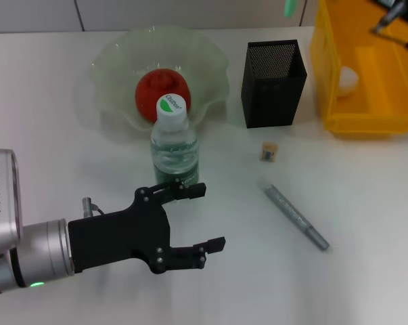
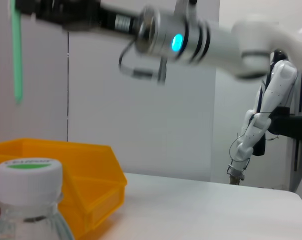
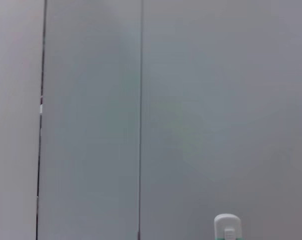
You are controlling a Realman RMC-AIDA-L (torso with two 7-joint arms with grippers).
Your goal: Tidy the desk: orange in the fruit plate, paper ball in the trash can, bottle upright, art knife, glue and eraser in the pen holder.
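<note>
A clear bottle (image 1: 173,149) with a white and green cap stands upright in front of the glass fruit plate (image 1: 210,54), which holds a red-orange fruit (image 1: 160,88). My left gripper (image 1: 209,217) is open and empty just in front of the bottle, its far finger close to the bottle's base. The bottle cap (image 2: 28,175) fills the near corner of the left wrist view. My right gripper (image 2: 25,7) is high above the table, shut on a green glue stick (image 2: 15,60), whose tip (image 1: 290,7) shows above the black mesh pen holder (image 1: 273,81). An eraser (image 1: 268,151) and a silver art knife (image 1: 295,215) lie on the table.
A yellow bin (image 1: 366,115) stands at the back right with a white paper ball (image 1: 348,78) inside. The right arm (image 2: 201,40) stretches across above the table. The table is white.
</note>
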